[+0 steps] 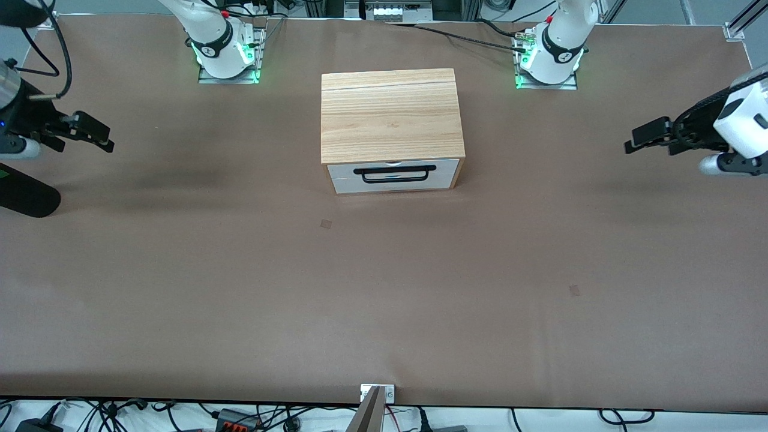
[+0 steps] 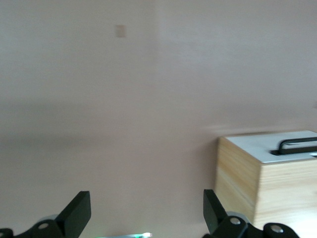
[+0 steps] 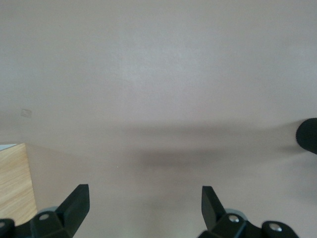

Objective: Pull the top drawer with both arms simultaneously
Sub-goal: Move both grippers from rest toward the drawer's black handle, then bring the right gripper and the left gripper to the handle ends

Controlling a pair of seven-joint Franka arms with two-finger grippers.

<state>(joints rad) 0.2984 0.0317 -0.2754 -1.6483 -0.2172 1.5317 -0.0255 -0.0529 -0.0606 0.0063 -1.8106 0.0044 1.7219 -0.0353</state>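
Sitting fully shut in cabinet (image 1: 390, 114) mid-table: top drawer (image 1: 393, 170), handle (image 1: 393, 174) untouched. Hovering over bare table (image 1: 384, 288) at either end, well apart from it, fingers spread, holding nothing: left gripper (image 1: 633, 143), right gripper (image 1: 102, 139). Remaining: approaching, grasping, pulling.

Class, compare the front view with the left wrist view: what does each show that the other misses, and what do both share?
Only the front view: both robot bases, and the right gripper open over the table's right-arm end, far from the cabinet. It also shows the left gripper over the table's left-arm end.

Only the left wrist view: the left gripper's open fingers close up, and the cabinet's side panel.

Both: the cabinet's wood top, the top drawer shut, its black handle untouched, and the brown table.
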